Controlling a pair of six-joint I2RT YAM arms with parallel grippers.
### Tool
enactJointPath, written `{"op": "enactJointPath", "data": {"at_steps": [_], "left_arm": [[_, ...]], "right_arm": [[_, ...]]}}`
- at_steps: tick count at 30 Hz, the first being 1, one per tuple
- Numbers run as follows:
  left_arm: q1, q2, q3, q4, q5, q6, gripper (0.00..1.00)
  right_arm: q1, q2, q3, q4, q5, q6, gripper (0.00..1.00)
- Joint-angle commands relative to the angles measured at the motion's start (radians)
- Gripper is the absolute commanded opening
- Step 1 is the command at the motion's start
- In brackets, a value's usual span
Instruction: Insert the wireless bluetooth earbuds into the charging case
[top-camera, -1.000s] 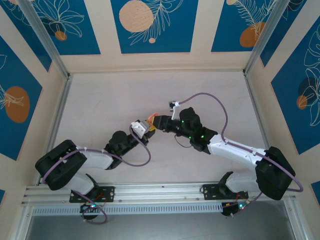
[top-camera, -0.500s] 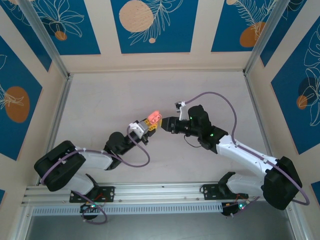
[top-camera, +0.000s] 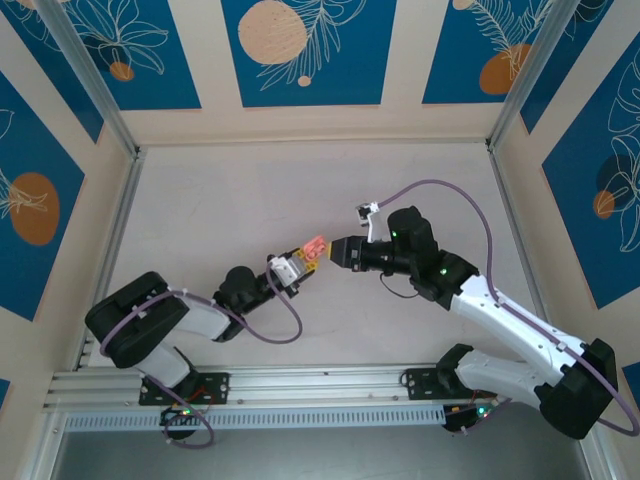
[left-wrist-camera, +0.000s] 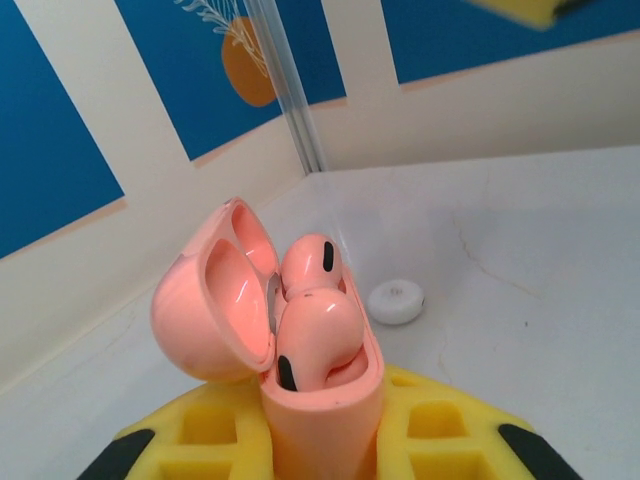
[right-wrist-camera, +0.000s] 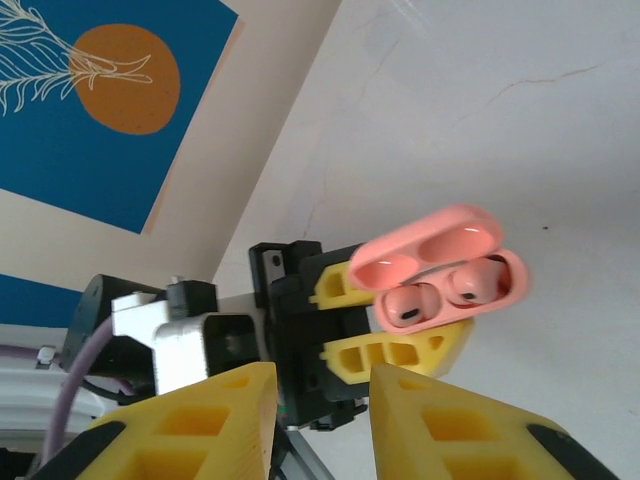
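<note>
The salmon-pink charging case (left-wrist-camera: 322, 412) stands upright with its lid (left-wrist-camera: 205, 312) swung open, and my left gripper (left-wrist-camera: 320, 448) is shut on its body between yellow pads (left-wrist-camera: 215, 432). Two pale pink earbuds (left-wrist-camera: 312, 335) sit in its wells, one behind the other (left-wrist-camera: 308, 262). From above, the case (top-camera: 314, 246) is at mid-table above the left gripper (top-camera: 303, 262). My right gripper (top-camera: 340, 250) hovers just right of it, apart from it. In the right wrist view the case (right-wrist-camera: 440, 262) and both earbuds (right-wrist-camera: 410, 304) lie beyond the right gripper (right-wrist-camera: 322, 420), which is open and holds nothing.
A small white round disc (left-wrist-camera: 396, 302) lies on the table beyond the case. Pale walls with blue panels and metal rails (top-camera: 118, 215) enclose the white table (top-camera: 250, 190). Purple cables (top-camera: 440, 190) loop off both arms.
The right gripper has drawn back to the right, off the case, leaving the open lid and earbuds in view. The left gripper has shifted the case slightly right and nearer.
</note>
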Motion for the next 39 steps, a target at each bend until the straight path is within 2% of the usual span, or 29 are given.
{"op": "enactJointPath", "data": {"at_steps": [1,16,39], "left_arm": [[-0.013,0.015,-0.008,0.045,0.021,0.047,0.10],[-0.020,0.008,-0.010,0.045,0.029,0.045,0.10],[-0.026,-0.021,-0.013,0.045,0.030,0.033,0.10]], "right_arm": [[0.017,0.041,0.070,-0.103,-0.009,-0.032,0.30],[0.018,0.225,0.192,-0.184,-0.043,-0.044,0.26],[0.017,0.299,0.201,-0.202,-0.038,-0.046,0.22]]}}
